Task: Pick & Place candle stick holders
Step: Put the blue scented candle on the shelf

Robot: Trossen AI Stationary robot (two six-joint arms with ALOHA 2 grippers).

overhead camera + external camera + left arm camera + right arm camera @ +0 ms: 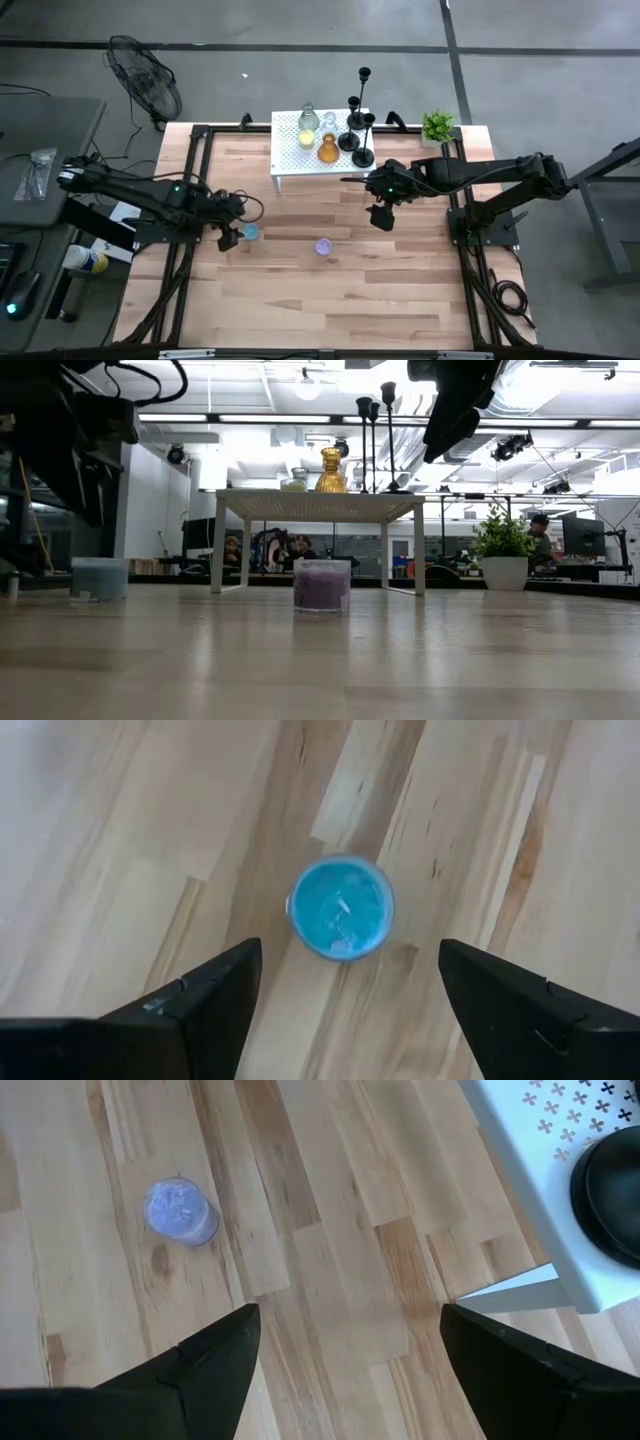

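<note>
On the table (330, 290), blue holder (340, 908).

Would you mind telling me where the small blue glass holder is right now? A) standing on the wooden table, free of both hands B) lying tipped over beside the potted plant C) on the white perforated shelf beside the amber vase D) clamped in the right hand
A: the blue glass holder stands upright on the wooden table, with the left hand open above it and not touching it.
</note>
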